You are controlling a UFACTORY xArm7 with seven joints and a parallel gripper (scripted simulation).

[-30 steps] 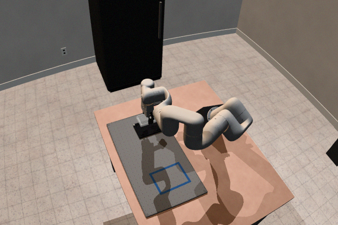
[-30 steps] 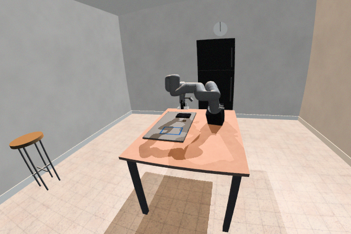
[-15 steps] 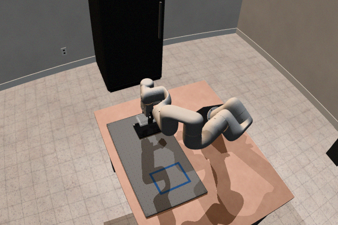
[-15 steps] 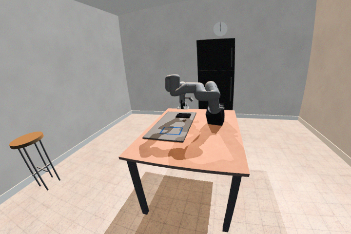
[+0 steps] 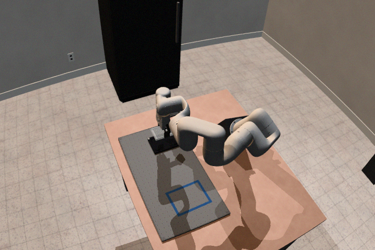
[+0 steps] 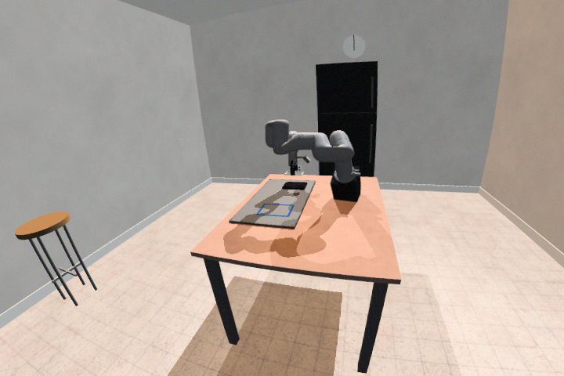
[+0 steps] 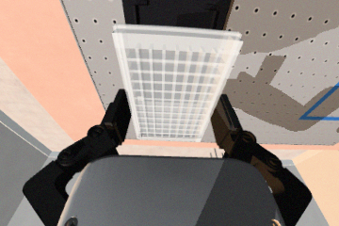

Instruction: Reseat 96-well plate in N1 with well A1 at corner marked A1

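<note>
My gripper point(image 7: 171, 103) is shut on the clear 96-well plate point(image 7: 173, 81), with one finger on each long side, and holds it in the air above the deck. The cut corner shows at the plate's far right in the wrist view. The black plate nest N1 point(image 7: 177, 11) lies under the plate's far end, partly hidden by it. In the top view the plate point(image 5: 158, 133) hangs above the nest point(image 5: 163, 143) at the deck's far end. In the exterior view the gripper point(image 6: 293, 167) is above and behind the nest point(image 6: 294, 185). The blue B1 outline point(image 5: 188, 197) is empty.
The grey perforated deck point(image 5: 170, 179) lies on the orange table point(image 6: 305, 230). The arm's black base point(image 6: 345, 188) stands to the right of the deck. A black cabinet point(image 5: 140, 44) stands behind the table. A stool point(image 6: 47, 247) stands far left.
</note>
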